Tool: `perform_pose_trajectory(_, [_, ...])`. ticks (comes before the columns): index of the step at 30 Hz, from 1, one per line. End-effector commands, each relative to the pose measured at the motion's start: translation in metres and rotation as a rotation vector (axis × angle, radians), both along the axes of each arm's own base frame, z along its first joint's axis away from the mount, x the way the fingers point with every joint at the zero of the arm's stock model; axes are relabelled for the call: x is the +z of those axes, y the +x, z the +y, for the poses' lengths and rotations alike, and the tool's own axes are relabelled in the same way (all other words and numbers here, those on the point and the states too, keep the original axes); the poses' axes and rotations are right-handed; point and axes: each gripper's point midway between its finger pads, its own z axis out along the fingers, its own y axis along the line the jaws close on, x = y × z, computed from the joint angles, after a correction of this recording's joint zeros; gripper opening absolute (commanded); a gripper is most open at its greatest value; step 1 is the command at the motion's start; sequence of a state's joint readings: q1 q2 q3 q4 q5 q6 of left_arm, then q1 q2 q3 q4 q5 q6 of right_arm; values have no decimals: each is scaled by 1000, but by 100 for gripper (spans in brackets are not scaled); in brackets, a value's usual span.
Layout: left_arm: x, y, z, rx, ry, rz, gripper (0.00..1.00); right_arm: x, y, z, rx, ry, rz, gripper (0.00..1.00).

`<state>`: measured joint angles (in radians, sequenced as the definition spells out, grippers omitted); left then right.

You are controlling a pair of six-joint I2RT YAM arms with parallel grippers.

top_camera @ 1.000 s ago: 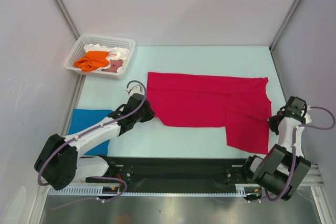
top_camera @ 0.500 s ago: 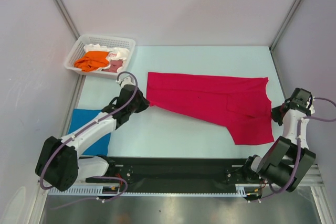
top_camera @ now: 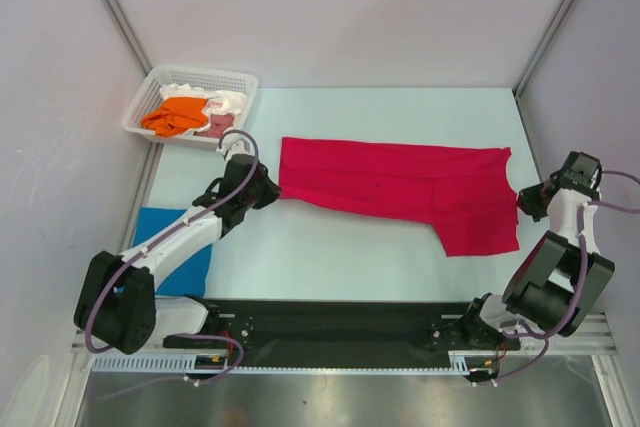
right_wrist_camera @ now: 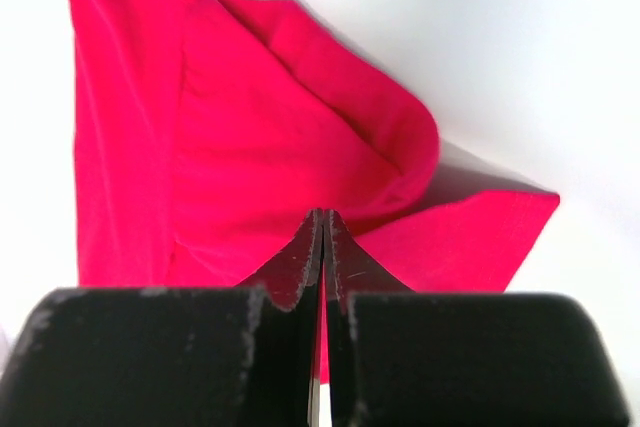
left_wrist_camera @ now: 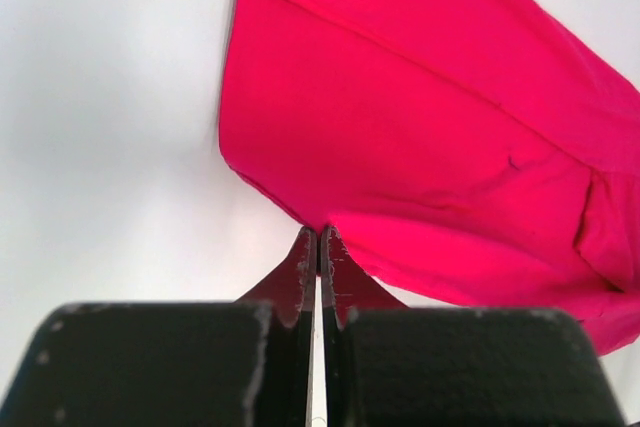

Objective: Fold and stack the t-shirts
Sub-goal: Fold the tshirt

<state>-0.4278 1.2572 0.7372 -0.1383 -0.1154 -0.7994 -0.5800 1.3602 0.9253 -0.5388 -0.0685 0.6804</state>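
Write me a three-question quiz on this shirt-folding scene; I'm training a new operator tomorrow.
1. True or false: the left gripper and the right gripper are each shut on cloth of the red t-shirt.
2. Where is the blue t-shirt? A: hanging from the right gripper. B: flat at the left edge of the table. C: on top of the red t-shirt.
3. Which t-shirt shows most plainly in the basket?

Key
1. True: both wrist views show the fingers closed on red cloth.
2. B.
3. The orange t-shirt.
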Motion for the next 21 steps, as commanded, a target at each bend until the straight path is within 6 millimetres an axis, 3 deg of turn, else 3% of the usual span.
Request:
perform_pose_trajectory(1, [17, 18, -1, -8, -4, -60, 0, 14, 26, -8, -4, 9, -70, 0])
perform_pose_trajectory(7, [9, 30, -1, -5, 14, -41, 0, 21, 47, -17, -6, 12, -92, 0])
perform_pose_trajectory(13, [5, 42, 4, 13, 24, -31, 0, 15, 67, -23, 1, 35, -89, 0])
perform_pose_trajectory(21, [-2, 56, 5, 11, 27, -10, 0, 9, 95, -18, 29, 53, -88, 0])
